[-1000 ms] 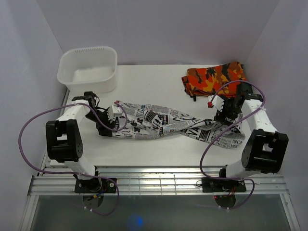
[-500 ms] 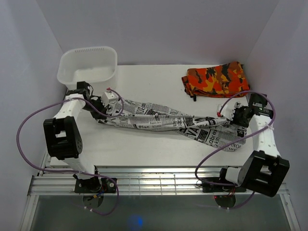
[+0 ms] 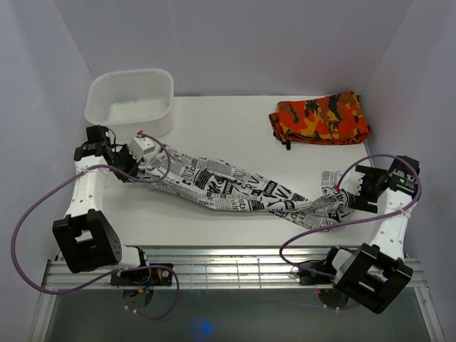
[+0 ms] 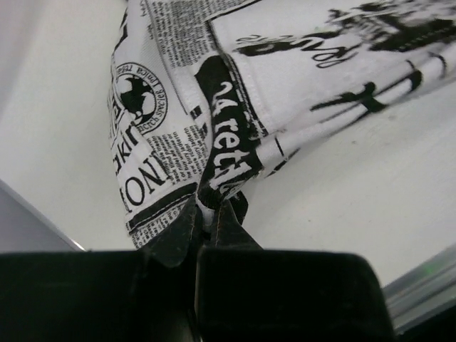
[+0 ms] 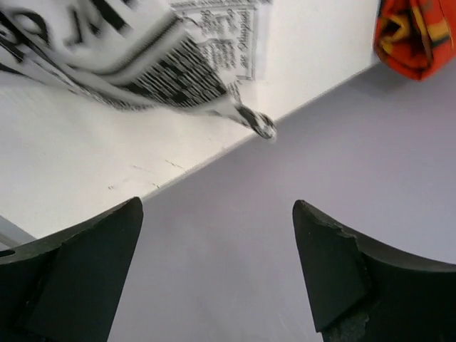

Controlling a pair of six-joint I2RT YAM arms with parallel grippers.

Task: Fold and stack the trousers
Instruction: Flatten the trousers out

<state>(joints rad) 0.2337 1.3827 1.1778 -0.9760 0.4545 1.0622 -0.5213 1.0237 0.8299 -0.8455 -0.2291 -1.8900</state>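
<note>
The trousers, white with black newspaper print, lie stretched in a long diagonal band across the table from back left to front right. My left gripper is shut on their left end. In the left wrist view the fingertips pinch a folded hem of the trousers. My right gripper stands open just beyond their right end, close to the right wall, with nothing between its fingers. The trousers lie above and left of it in that view.
An orange, red and black camouflage garment lies folded at the back right, also seen as the camouflage garment. A white tub stands at the back left. The right wall is close to my right gripper. A metal rail runs along the front edge.
My left gripper closed on the trousers' left end and pulled it left, drawing them out straight. My right gripper stayed open and moved right toward the wall.
</note>
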